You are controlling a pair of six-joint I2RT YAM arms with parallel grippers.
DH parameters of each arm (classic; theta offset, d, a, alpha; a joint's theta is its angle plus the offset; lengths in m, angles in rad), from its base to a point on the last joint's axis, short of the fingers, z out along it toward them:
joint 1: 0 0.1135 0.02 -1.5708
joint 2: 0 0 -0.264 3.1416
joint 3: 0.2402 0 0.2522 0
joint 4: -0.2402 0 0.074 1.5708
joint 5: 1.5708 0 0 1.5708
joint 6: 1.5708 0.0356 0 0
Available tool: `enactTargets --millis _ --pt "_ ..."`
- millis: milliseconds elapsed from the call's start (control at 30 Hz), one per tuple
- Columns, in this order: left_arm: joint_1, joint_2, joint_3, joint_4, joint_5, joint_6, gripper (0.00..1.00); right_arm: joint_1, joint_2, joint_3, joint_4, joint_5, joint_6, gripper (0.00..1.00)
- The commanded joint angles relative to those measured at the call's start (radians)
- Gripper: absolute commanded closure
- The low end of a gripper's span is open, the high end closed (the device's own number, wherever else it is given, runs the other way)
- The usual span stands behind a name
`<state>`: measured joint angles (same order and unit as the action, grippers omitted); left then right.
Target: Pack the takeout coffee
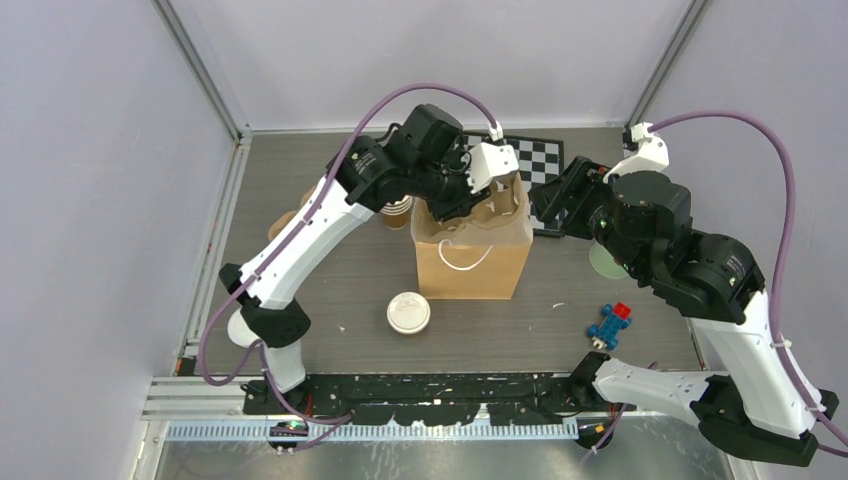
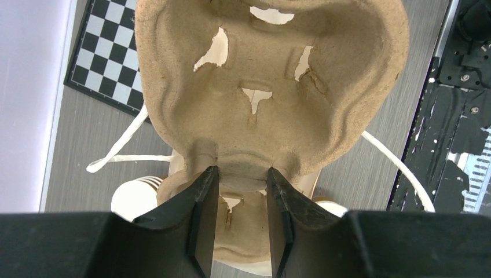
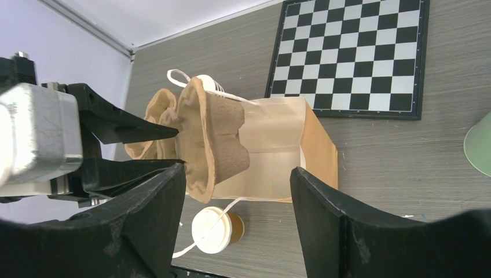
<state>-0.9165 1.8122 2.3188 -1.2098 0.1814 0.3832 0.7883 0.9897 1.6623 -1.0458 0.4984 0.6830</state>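
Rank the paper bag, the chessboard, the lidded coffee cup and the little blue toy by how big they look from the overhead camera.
1. paper bag
2. chessboard, partly hidden, so less sure
3. lidded coffee cup and blue toy: these look about alike, too close to rank

A brown paper bag [image 1: 472,265] with white cord handles stands open at the middle of the grey desk [image 1: 500,330]. A moulded pulp cup carrier [image 2: 272,87] is tilted over its mouth. A chessboard [image 1: 540,158] lies above it in the frame. A stack of tan cups [image 1: 398,210] stands at the bag's upper left. A blue and red toy [image 1: 611,325] lies lower right, with a pale green object [image 1: 603,262] above it.
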Motion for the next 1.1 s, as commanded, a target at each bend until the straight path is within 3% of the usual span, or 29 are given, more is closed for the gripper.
enactTargets --millis 0,600,1067 --pt "-0.012 0.018 0.006 -0.028 -0.029 0.041 0.72 -0.001 -0.006 0.006 0.02 0.035 -0.014 0.29" --pt "-0.037 0.1 -0.023 -0.062 -0.043 0.087 0.72 -0.001 0.0 0.013 0.02 0.021 -0.053 0.29" --pt "-0.064 0.077 -0.107 -0.094 -0.114 0.152 0.71 -0.001 -0.006 -0.002 0.019 0.018 -0.053 0.28"
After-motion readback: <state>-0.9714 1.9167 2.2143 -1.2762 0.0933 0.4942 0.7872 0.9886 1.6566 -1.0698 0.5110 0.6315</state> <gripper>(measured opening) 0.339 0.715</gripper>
